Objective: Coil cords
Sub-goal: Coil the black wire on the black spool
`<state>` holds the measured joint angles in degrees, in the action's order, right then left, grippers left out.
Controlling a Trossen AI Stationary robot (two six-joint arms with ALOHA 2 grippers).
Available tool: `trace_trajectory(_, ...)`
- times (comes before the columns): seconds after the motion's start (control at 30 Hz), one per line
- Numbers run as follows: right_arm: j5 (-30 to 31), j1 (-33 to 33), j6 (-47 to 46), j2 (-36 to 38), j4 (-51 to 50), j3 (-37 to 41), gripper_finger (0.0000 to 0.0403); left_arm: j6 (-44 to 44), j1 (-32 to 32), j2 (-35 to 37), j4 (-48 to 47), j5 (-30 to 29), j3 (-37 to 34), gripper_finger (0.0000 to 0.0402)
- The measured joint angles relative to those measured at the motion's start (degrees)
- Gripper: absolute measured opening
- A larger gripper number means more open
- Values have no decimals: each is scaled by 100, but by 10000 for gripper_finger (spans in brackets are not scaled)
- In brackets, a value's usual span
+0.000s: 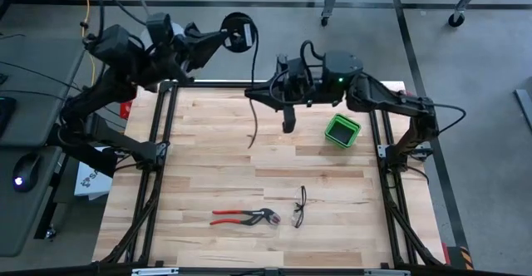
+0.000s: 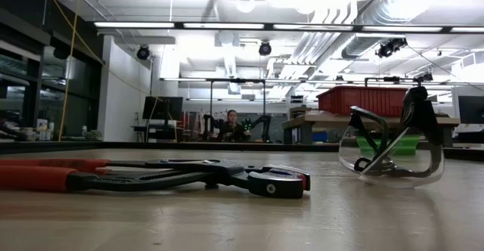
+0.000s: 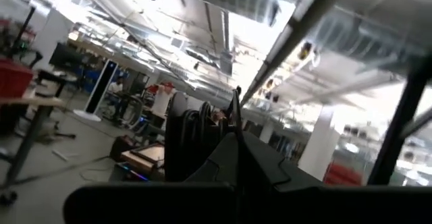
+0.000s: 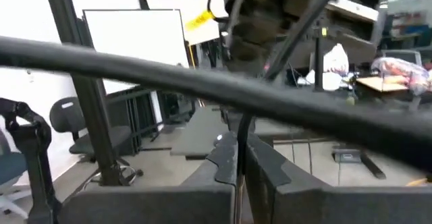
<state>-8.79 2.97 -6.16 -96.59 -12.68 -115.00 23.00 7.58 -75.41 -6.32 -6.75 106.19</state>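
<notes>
Right pincer (image 1: pixel 256 94) clamped on thin black cord (image 1: pixel 253 130), which dangles limp over the butcher-block table (image 1: pixel 208 168) at 12 o'clock. Left pincer (image 1: pixel 238 33) fingers together, raised off-table at 11, black loop in its grip. Red-handled pliers (image 1: pixel 243 218) and safety glasses (image 1: pixel 299 207) at 6; green square bin (image 1: pixel 342 130) at 2. No readable labels.

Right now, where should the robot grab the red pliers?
Grab the pliers by the red handles, coming straight down from above. They lie flat on the table with both handles close together, pointing away from the safety glasses, so fingers could probably pinch across both.
</notes>
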Motion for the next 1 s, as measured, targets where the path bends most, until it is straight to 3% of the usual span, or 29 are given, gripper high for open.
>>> trace_trajectory(0.2,59,-124,17,-265,708,0,1,700,273,-127,67,-44,0,0)
trace_trajectory(0.37,610,-132,213,-459,1012,0,1,1738,367,-248,206,-6,0,0)
trace_trajectory(0.73,1327,-117,600,-646,1923,0,0,4176,367,-381,194,837,0,0)
trace_trajectory(1.0,1595,-111,816,-644,2188,0,0,4848,347,-374,-205,986,2,0)
